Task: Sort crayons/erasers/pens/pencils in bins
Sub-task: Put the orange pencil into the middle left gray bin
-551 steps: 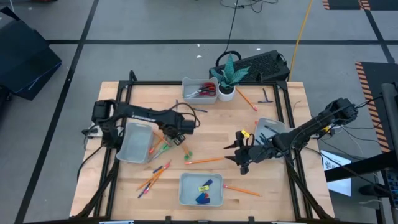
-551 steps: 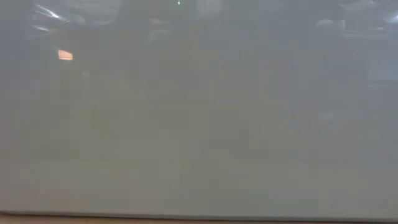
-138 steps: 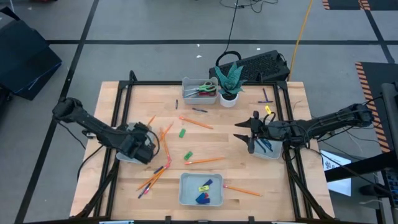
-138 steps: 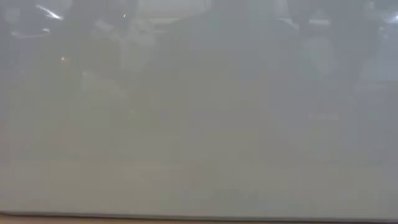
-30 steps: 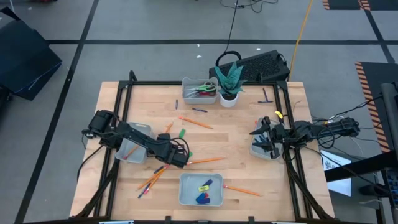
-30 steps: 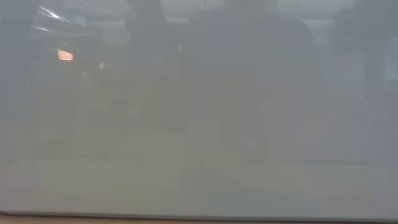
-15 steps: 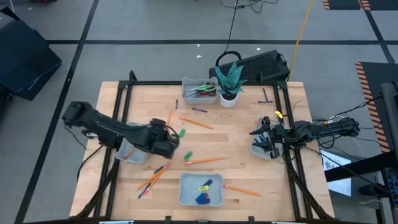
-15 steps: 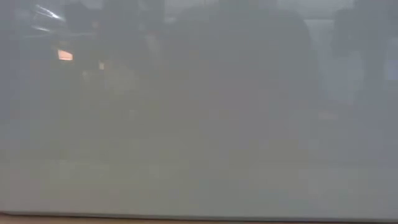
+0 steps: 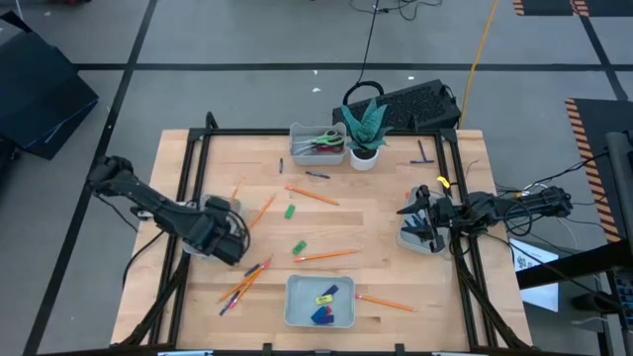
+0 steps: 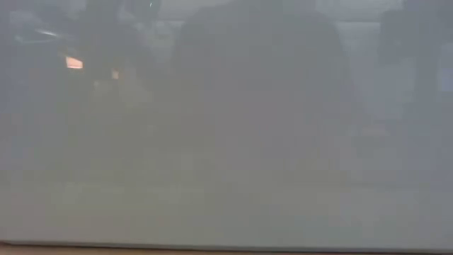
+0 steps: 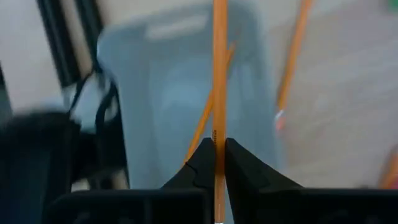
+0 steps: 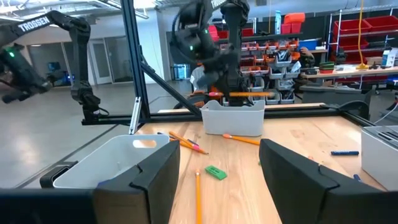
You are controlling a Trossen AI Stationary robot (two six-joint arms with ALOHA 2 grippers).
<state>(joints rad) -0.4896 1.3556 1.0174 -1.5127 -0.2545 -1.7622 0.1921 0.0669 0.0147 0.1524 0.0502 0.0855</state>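
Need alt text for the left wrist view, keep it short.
The left gripper is shut on an orange pencil held over a light-grey bin that already holds another pencil. One more pencil lies on the wooden table beside the bin.

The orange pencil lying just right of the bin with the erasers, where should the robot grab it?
Grab the pencil near its middle, coming straight down from above, fingers across the thin shaft. It lies flat on the table with bare wood along both long sides; only one end nears the bin. The open right hand looks nearer.
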